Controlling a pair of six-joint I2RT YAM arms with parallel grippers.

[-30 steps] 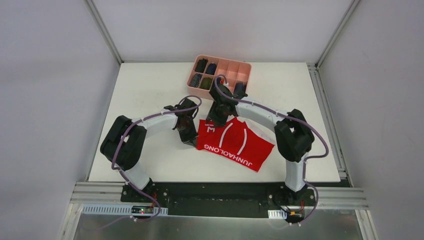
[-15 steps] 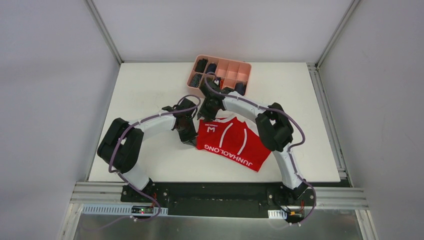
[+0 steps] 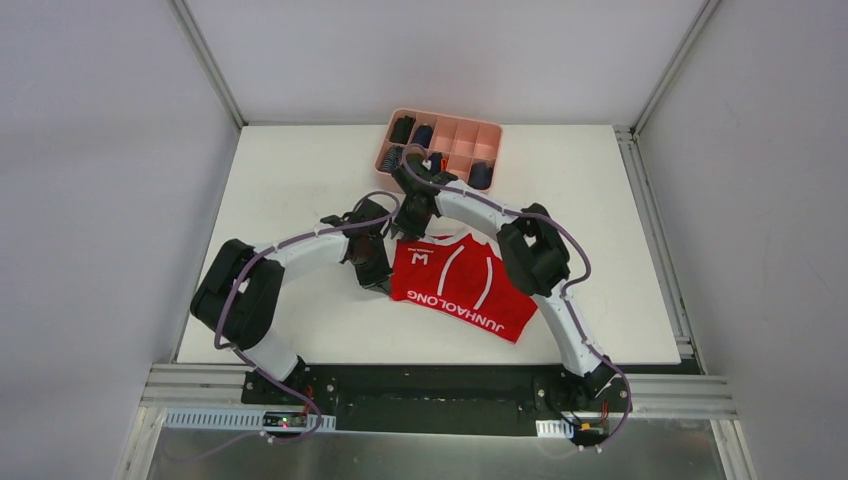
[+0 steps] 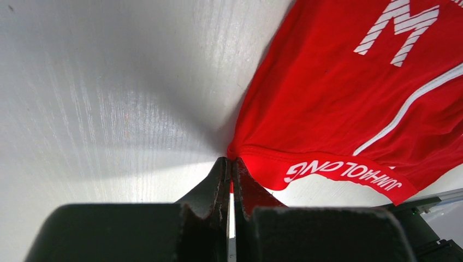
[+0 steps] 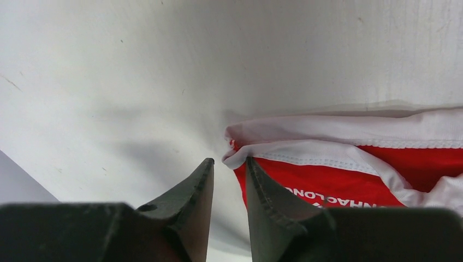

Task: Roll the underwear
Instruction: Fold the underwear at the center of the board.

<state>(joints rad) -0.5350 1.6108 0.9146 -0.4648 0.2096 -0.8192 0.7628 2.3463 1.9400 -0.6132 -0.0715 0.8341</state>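
Note:
The red underwear (image 3: pixel 465 285) lies flat on the white table, its lettered waistband toward the near edge. My left gripper (image 3: pixel 381 283) is shut on the waistband's left corner, seen pinched at the fingertips in the left wrist view (image 4: pixel 230 161); the red cloth (image 4: pixel 349 93) spreads to the right there. My right gripper (image 3: pixel 407 234) sits at the garment's far left corner. In the right wrist view (image 5: pixel 229 161) its jaws stand slightly apart with the garment's corner between them, and the white-edged hem (image 5: pixel 306 150) runs on beyond the right fingertip.
A pink divided tray (image 3: pixel 487 134) stands at the back of the table, holding several dark rolled garments in its left cells. The right arm's elbow (image 3: pixel 530 255) hangs over the underwear's right side.
The right gripper has moved left along the far edge of the underwear to its far left corner, and the right elbow has swung left. The left gripper has stayed at the waistband corner.

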